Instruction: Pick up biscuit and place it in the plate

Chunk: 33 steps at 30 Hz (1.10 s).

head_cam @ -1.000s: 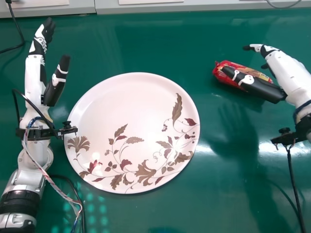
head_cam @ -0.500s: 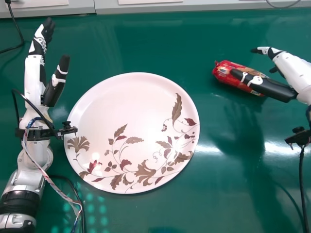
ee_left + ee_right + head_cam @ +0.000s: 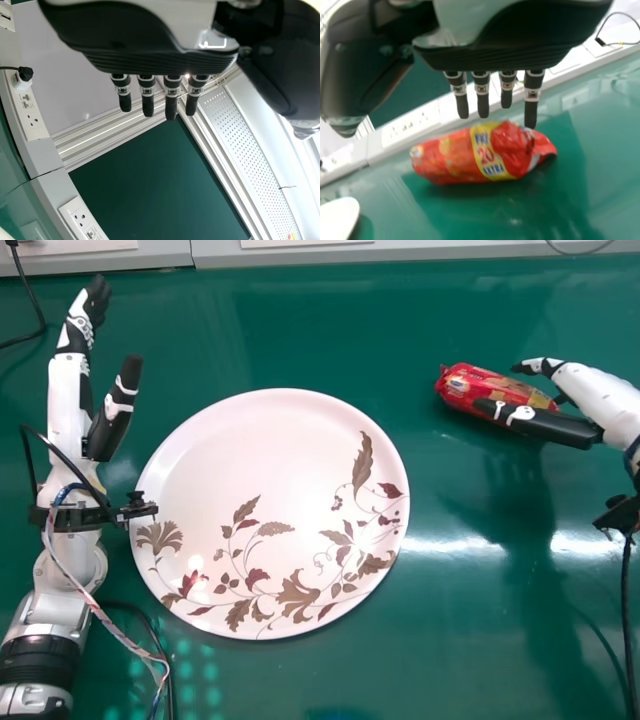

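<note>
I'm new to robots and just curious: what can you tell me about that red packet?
The packet is a long, rounded red wrapper with yellow patches and print, shiny like plastic film, crumpled at one end. It lies lengthwise on the green table, right of the plate. The robot's right hand overlaps it from the head; whether they touch, I can't tell.

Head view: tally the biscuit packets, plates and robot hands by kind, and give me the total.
Biscuit packet: 1, red, on the green table
Plate: 1, white with a leaf pattern
Robot hands: 2, the left hand beside the plate, the right hand at the packet
Total: 4
</note>
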{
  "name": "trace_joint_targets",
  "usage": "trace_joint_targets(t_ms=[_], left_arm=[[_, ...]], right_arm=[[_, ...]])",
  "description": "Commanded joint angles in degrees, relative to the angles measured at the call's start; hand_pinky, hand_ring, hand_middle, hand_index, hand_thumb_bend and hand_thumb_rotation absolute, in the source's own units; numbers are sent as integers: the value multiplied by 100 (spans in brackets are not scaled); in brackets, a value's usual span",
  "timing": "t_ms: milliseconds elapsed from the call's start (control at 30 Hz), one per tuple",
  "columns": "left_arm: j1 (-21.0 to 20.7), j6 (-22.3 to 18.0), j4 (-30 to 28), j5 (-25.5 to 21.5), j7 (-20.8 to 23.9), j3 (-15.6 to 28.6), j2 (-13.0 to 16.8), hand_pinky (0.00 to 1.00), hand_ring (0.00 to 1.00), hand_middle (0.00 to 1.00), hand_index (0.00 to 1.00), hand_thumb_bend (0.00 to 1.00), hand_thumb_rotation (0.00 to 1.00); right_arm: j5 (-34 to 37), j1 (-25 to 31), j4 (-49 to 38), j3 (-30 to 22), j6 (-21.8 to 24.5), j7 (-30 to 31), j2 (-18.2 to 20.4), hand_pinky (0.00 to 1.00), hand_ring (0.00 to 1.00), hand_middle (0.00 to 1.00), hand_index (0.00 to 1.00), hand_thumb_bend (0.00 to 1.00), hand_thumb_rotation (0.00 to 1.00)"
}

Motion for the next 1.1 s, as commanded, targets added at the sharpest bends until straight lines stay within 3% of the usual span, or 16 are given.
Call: trace_joint_targets(t_ms=[0, 200, 467, 900, 1067], left_arm=[[443, -26, 259, 69, 65, -69, -243, 100, 100, 99, 100, 96, 96], [416, -53, 319, 65, 68, -55, -280, 100, 100, 99, 100, 98, 95], [479, 1, 206, 121, 91, -35, -274, 100, 100, 99, 100, 99, 96], [606, 195, -45, 37, 14, 14, -287, 100, 100, 99, 100, 98, 96], [651, 259, -162, 14, -6, 22, -312, 100, 100, 99, 100, 99, 96]], right_arm=[[-69, -120, 175, 164, 11, 64, -97, 73, 88, 96, 95, 100, 41], [-408, -500, 375, 619, 366, 359, -129, 79, 93, 98, 97, 100, 43], [-414, -836, 911, 871, 248, 381, -121, 86, 97, 100, 98, 100, 43], [-779, -1323, 1478, 1342, -129, 554, -362, 84, 93, 97, 96, 100, 44], [-943, -1426, 1464, 1462, -137, 680, -388, 81, 91, 95, 94, 100, 38]])
